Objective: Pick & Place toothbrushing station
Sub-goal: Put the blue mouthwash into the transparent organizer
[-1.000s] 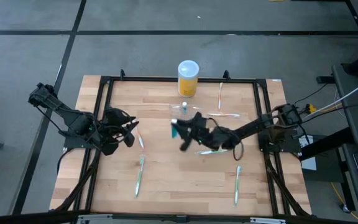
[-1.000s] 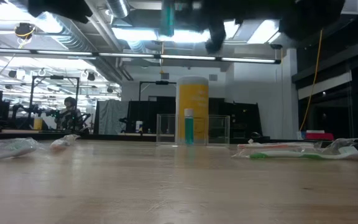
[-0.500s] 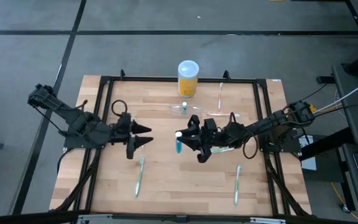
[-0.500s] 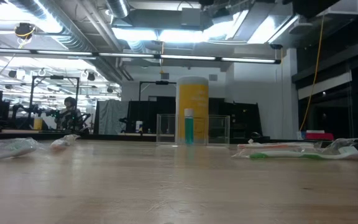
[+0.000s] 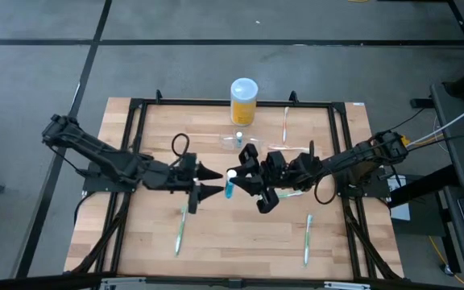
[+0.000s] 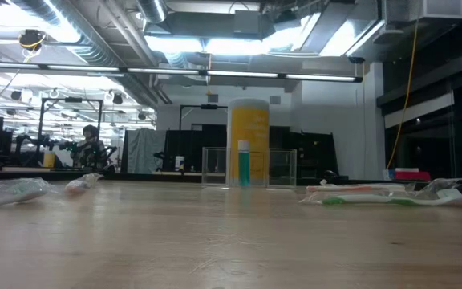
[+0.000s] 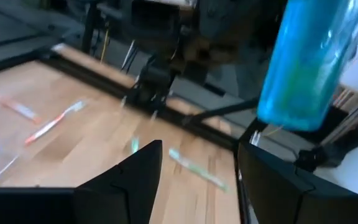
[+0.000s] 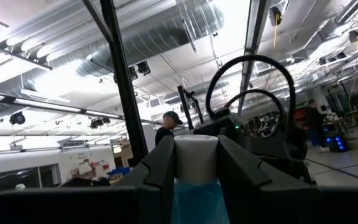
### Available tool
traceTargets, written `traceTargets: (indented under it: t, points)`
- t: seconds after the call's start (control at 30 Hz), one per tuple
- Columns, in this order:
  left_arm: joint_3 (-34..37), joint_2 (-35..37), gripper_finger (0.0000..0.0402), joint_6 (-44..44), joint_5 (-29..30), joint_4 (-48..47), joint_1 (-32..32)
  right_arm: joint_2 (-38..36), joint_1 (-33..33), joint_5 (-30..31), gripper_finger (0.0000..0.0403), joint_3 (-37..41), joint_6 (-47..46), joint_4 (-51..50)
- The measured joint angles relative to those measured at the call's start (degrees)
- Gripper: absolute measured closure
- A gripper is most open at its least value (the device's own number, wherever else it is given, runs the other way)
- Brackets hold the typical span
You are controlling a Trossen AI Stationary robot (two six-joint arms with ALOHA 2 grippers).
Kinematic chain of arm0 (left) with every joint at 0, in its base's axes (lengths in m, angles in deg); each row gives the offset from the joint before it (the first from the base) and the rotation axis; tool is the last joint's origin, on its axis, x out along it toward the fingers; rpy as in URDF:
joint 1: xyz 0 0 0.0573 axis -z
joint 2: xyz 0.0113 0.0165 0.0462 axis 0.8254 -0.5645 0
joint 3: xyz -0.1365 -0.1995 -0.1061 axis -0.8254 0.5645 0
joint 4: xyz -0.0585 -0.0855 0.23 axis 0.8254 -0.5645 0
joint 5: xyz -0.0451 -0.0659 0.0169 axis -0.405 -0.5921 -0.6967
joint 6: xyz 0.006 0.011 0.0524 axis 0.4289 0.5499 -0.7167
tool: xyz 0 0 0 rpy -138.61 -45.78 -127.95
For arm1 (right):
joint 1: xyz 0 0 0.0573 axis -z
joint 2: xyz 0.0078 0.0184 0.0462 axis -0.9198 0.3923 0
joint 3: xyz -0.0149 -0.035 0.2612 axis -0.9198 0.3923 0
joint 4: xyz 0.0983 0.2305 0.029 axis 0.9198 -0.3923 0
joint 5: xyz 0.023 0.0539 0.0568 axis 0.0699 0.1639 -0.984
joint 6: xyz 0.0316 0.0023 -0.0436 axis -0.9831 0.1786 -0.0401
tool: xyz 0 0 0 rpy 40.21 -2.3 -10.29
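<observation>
Two hands meet above the worktop [image 5: 240,234]: my right hand [image 5: 241,179] grips a blue tube [image 5: 230,186], cap up, while my left hand [image 5: 213,181], spread wide, points at it from just beside. Beyond them the station [image 5: 240,142] lies crosswise before the yellow container [image 5: 243,101], nearer my right.

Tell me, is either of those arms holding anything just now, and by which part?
Yes. The right gripper holds a small blue tube with a white cap, its fingers clamped on the cap end. The left gripper is open and holds nothing.
</observation>
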Motion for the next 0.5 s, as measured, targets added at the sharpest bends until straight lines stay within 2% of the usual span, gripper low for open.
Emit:
traceTargets:
  t: [0.13, 0.27, 0.5]
  points:
    - [0.00, -2.70, 0.0192, -1.16, -0.30, 5.59, -1.37, 0.02, 0.00, -0.42, 0.0308, -0.20, 0.05, 0.14]
    - [0.02, -5.02, 0.0192, -1.20, -3.62, 8.61, -3.07, 0.02, 0.00, -0.66, 0.0308, -0.20, -0.37, 0.06]
    - [0.00, -5.40, 0.0204, -3.86, -3.97, 13.56, -3.24, 0.02, 0.00, -0.90, 0.0308, -0.20, -0.59, 0.05]
